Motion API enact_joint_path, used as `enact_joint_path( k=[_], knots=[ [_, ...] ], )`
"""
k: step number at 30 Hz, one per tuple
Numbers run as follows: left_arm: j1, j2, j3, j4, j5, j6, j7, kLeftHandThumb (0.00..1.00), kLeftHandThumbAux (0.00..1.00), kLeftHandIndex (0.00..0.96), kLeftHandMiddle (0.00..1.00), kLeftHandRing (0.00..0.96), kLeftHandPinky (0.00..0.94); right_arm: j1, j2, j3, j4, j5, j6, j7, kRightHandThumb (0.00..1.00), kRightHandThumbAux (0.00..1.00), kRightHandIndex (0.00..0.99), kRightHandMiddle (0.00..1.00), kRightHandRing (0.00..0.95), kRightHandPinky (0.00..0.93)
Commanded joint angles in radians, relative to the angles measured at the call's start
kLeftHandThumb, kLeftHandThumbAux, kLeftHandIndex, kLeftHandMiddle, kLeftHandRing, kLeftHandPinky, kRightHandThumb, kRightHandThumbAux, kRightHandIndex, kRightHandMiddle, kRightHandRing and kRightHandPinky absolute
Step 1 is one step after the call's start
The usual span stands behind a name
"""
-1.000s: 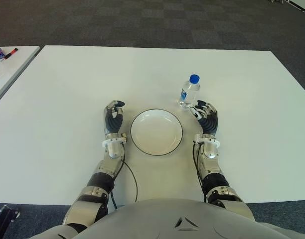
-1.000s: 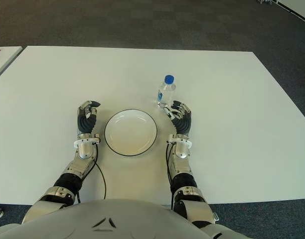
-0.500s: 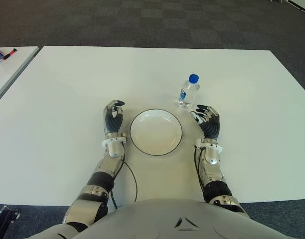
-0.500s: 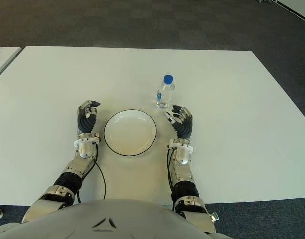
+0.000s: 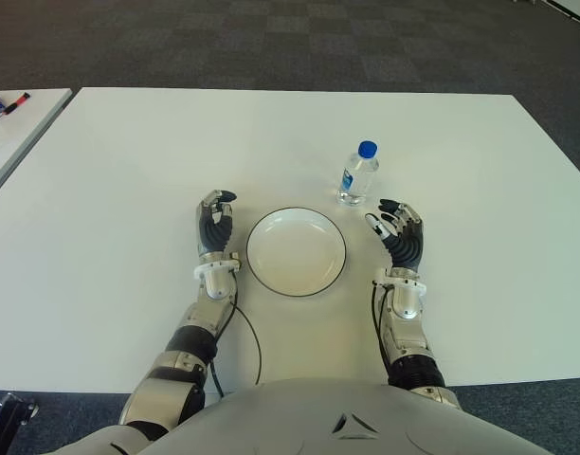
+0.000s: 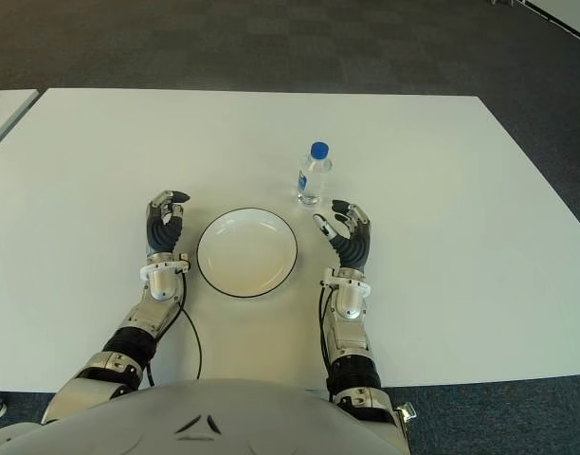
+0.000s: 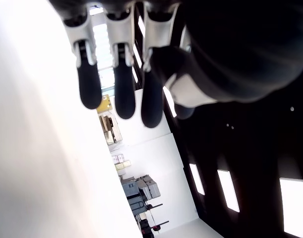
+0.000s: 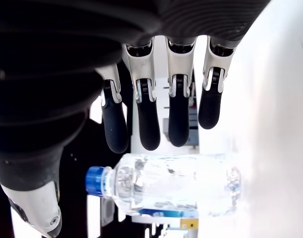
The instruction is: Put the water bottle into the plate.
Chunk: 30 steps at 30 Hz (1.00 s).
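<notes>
Left of centre in the eye views, the left hand sat beside the plate with fingers loosely curled, holding nothing. The white plate lay mid-frame on the table. Up and right of it the water bottle stood upright, outside the plate. Just below-right of it, the right hand was relaxed and empty, clear of the bottle.

I am counting one water bottle; one plate; two white tables; my two hands.
</notes>
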Motion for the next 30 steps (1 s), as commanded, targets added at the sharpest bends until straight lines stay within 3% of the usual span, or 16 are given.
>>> enact_joint_path(
  k=[1,20,25,28,29,30],
  knots=[
    [0.002,0.01,-0.003,0.011,0.02,0.004,0.008,0.84,0.674,0.452,0.428,0.371,0.4,0.019,0.015,0.006,-0.024,0.014,0.02,0.011,0.718,0.727,0.408,0.357,0.311,0.296],
    [0.0,0.009,0.0,0.013,0.024,0.022,0.012,0.842,0.674,0.465,0.42,0.395,0.432,0.037,0.02,0.011,-0.065,0.032,0.036,0.035,0.716,0.728,0.406,0.366,0.317,0.289],
    [0.001,0.005,-0.002,0.009,0.03,0.023,0.017,0.843,0.673,0.463,0.425,0.404,0.44,0.038,0.017,0.013,-0.073,0.008,0.033,0.02,0.716,0.729,0.406,0.362,0.311,0.282],
    [0.003,0.007,-0.005,0.002,0.032,0.035,0.008,0.843,0.673,0.46,0.429,0.407,0.439,0.042,-0.002,0.024,-0.079,-0.063,0.049,-0.014,0.715,0.729,0.404,0.328,0.295,0.273],
    [0.003,0.007,-0.006,0.001,0.032,0.039,0.005,0.843,0.673,0.457,0.431,0.407,0.438,0.043,-0.007,0.027,-0.082,-0.08,0.058,-0.021,0.721,0.734,0.299,0.263,0.255,0.262],
    [0.004,0.008,-0.006,-0.002,0.031,0.042,0.002,0.843,0.673,0.456,0.432,0.407,0.437,0.046,-0.015,0.032,-0.091,-0.103,0.086,-0.026,0.724,0.736,0.261,0.24,0.241,0.257]
  ],
)
